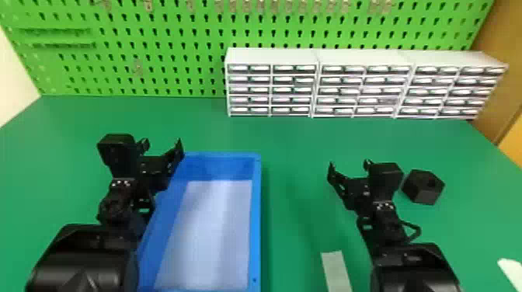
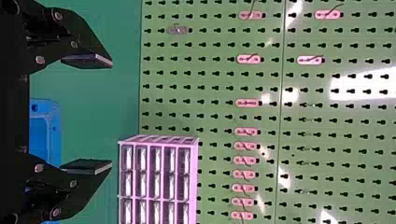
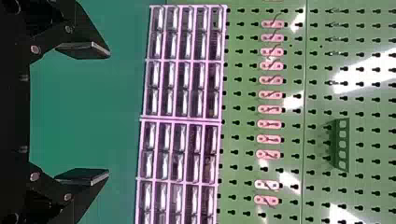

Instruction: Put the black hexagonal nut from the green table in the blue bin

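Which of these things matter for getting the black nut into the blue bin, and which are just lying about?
For the job:
black nut
blue bin
green table
left gripper
right gripper

Just there:
white drawers
green pegboard
hooks
pale strip

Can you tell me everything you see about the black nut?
The black hexagonal nut is a chunky, dark block with flat faces, sharp corners and a dark hole near its top. It looks dull, maybe plastic. It sits on the green table, just right of the right gripper, outside the blue bin. Nothing grips it.
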`<state>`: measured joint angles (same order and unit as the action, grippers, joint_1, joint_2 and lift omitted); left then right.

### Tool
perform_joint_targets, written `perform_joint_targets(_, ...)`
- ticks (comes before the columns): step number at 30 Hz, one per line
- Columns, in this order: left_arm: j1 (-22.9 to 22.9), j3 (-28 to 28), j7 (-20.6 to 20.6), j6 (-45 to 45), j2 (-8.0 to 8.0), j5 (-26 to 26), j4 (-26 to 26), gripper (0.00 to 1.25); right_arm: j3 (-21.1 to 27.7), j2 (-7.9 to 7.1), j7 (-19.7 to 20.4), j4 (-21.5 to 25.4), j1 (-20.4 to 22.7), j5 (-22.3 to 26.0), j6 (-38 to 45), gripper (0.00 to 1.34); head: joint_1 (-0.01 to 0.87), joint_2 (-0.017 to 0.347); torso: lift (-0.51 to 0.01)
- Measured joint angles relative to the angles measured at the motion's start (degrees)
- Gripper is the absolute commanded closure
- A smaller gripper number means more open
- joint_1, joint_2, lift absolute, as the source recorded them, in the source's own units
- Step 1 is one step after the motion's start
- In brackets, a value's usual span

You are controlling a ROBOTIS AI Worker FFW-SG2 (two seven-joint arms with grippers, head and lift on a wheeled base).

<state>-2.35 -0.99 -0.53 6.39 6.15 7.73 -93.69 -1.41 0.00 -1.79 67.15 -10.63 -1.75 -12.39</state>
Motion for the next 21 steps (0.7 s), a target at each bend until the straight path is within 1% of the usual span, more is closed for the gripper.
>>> perform_joint_targets(16,-0.02,0.07,0.00,-0.06,0.00,0.04,0.00,0.49,0.00,0.00,-0.05,0.00,-0.29,0.26,0.12,0.37,0.686,0.051,-0.096)
perform_joint_targets(21,-0.01,0.16,0.00,-0.07,0.00,0.09,0.00,0.49,-0.15,0.00,-0.05,-0.01,-0.77,1.21,0.96,0.37,0.686,0.051,-0.096)
